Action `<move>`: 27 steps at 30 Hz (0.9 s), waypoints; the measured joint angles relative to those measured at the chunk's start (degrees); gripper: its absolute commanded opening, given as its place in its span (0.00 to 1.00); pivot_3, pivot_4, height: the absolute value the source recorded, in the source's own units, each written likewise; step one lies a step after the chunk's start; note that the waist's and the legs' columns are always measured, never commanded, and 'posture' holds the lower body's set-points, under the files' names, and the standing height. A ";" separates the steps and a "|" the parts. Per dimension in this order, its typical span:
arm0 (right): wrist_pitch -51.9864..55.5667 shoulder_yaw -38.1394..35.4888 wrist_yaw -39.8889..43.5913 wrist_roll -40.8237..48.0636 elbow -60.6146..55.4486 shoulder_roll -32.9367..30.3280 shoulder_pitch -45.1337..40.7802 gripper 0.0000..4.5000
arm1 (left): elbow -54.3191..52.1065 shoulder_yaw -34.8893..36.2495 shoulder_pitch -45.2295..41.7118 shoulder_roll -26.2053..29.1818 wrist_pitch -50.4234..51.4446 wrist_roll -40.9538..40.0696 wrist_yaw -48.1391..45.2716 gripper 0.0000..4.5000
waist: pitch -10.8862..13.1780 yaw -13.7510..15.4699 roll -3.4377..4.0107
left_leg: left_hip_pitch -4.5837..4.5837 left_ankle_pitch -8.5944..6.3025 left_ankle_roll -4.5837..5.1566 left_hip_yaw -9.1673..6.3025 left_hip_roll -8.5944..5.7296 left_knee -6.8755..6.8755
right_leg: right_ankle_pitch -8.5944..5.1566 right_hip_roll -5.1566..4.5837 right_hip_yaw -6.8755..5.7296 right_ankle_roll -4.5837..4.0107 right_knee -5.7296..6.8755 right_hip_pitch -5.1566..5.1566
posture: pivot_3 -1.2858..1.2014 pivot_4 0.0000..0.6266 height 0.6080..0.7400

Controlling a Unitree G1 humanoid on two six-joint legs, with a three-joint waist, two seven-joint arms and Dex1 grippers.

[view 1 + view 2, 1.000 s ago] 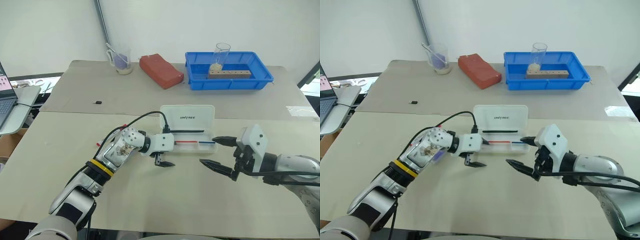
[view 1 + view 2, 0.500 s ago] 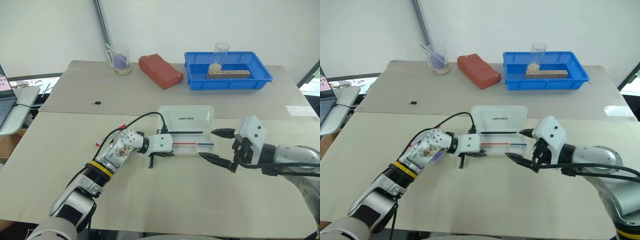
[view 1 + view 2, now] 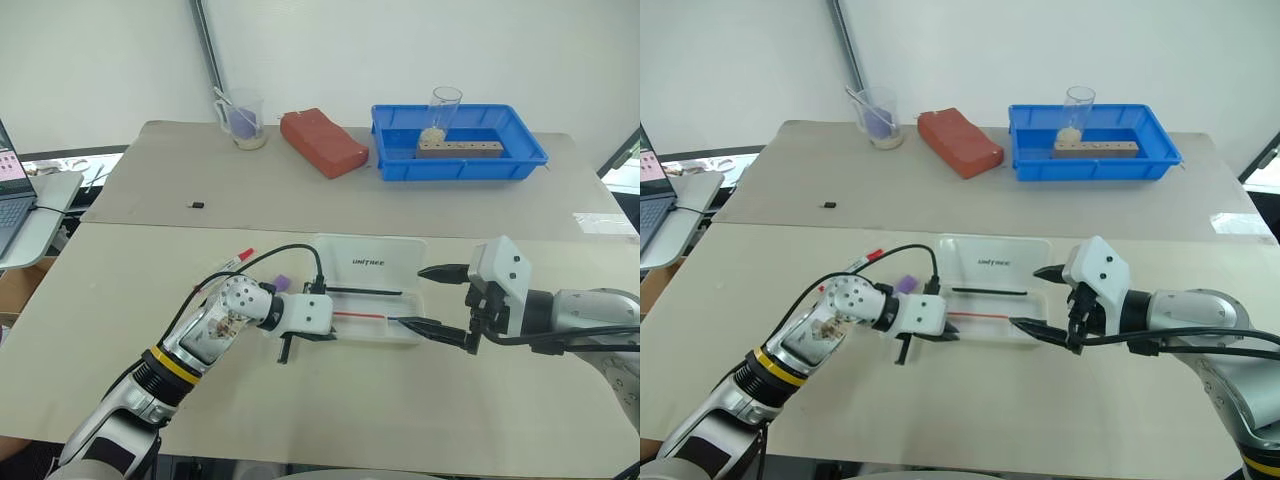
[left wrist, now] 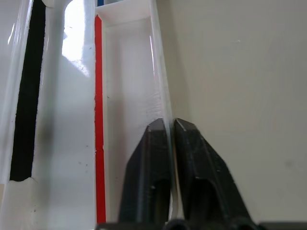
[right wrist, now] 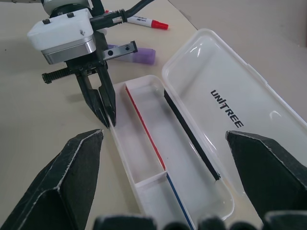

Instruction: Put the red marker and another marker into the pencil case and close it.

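The left gripper (image 5: 106,117) has its jaws pinched on the near wall of the pencil case (image 3: 372,262), which lies open on the counter (image 3: 300,390); the right gripper (image 3: 432,296) hangs wide open and empty at the case's other end. The red marker (image 5: 144,21) and purple marker (image 5: 136,55) lie just beyond the left gripper. Best steady the case, then release before reaching for either marker.

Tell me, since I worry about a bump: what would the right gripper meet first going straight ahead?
Probably the open pencil case: the right gripper points down at its tray, where thin coloured strips lie. Depth is unclear.
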 measured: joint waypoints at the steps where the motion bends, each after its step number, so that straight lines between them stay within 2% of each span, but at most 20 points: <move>1: 0.00 0.06 0.05 0.00 0.04 0.00 -0.01 1.00 | -0.55 -0.01 0.13 0.04 0.13 -0.02 -0.05 0.47 | 0.00 -0.01 0.00 | 0.00 0.00 0.00 0.00 0.00 0.00 | 0.00 0.00 0.00 0.00 0.00 0.00 | 0.52 0.24 1.00; 5: -0.03 0.42 0.77 -0.10 0.79 -0.16 -0.54 1.00 | -4.91 0.27 0.20 1.66 2.11 -0.91 -1.07 0.92 | 0.00 -0.02 -0.01 | 0.00 0.00 0.00 0.00 0.00 0.00 | 0.00 0.00 0.00 0.00 0.00 0.00 | 0.52 0.24 1.00; 6: -0.03 0.57 1.17 -0.11 1.25 -0.33 -0.86 1.00 | -6.68 0.99 0.19 2.16 3.26 -1.58 -1.47 0.99 | 0.01 -0.03 -0.01 | 0.00 0.00 0.00 0.00 0.00 0.00 | 0.00 0.00 0.00 0.00 0.01 0.00 | 0.52 0.24 1.00; 12: -0.10 1.65 2.49 -0.08 3.68 -0.77 -3.66 1.00 | -17.30 7.53 -2.59 6.03 12.83 -9.45 -4.14 0.99 | 0.01 -0.06 -0.01 | 0.01 0.00 0.00 0.01 0.00 0.00 | -0.02 0.00 0.00 0.03 0.01 0.00 | 0.52 0.24 1.00; 15: -0.10 1.96 2.64 0.05 4.87 -0.59 -6.49 1.00 | -18.18 11.39 -5.29 6.92 18.91 -14.72 -4.78 0.99 | 0.02 -0.05 -0.01 | 0.03 0.01 0.01 -0.01 0.00 0.00 | -0.06 0.03 -0.01 0.10 0.04 -0.02 | 0.52 0.24 1.00; 20: 0.20 4.85 2.60 0.68 4.89 1.35 -9.86 1.00 | -4.71 22.73 -11.87 5.19 23.60 -16.75 5.33 0.99 | 0.01 -0.03 0.00 | 0.03 0.02 0.07 -0.08 -0.02 0.01 | -0.20 0.03 -0.01 0.36 0.06 -0.01 | 0.52 0.24 1.00; 23: 1.74 7.09 1.95 1.34 4.65 2.74 -12.28 1.00 | 2.03 25.91 -11.06 5.10 21.82 -14.96 11.39 0.99 | -0.02 -0.36 0.06 | 0.04 -0.04 0.17 -0.07 -0.02 -0.01 | -0.04 0.04 0.04 0.06 0.08 -0.04 | 0.52 0.24 1.00; 27: 4.03 9.46 -0.32 2.48 4.58 6.45 -20.13 1.00 | 7.86 29.84 -6.10 5.12 19.51 -13.49 18.13 0.99 | -0.07 -0.46 0.14 | 0.05 -0.04 0.17 -0.07 0.04 -0.04 | -0.02 0.10 0.04 0.03 0.18 -0.13 | 0.52 0.24 1.00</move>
